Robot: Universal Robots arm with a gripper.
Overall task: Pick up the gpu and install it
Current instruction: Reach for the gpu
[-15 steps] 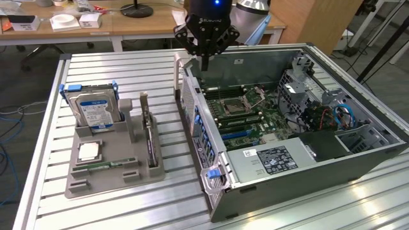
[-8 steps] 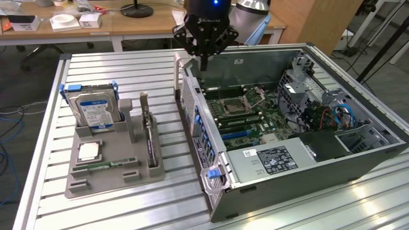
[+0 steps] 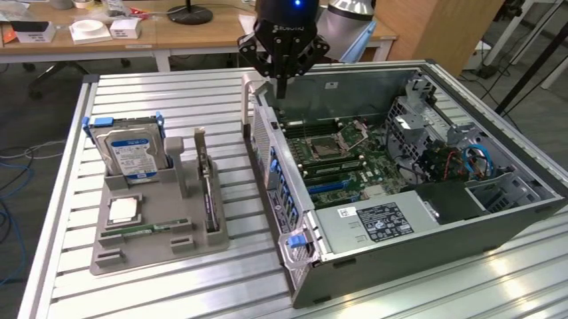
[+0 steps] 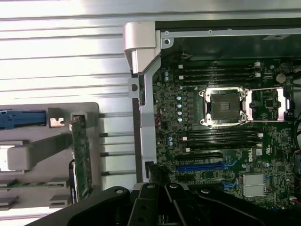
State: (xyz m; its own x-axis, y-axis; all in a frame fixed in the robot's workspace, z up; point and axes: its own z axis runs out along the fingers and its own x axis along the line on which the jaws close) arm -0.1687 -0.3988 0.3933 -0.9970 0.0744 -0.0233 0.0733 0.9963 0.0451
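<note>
A slatted metal table spans most of the exterior view. On the right half of the frame an open computer case lies on its side, its motherboard facing up with an empty processor socket and bare card slots. Just beside the case, in the lower left of the frame, sits a grey moulded tray.

The black hand hangs at the upper centre of the exterior view, pointing down over the far corner of the case near its perforated rear wall. Its fingers look drawn together to a narrow tip with nothing between them, though the dark shapes make that hard to be sure of.

A silver hard drive with a blue-white label stands upright at the upper end of the tray. The gpu stands on its long edge in a slot along the tray's right side, silver bracket uppermost in the frame, well apart from the hand. A square processor lies flat on the tray, and a narrow green memory stick lies just below it.
</note>
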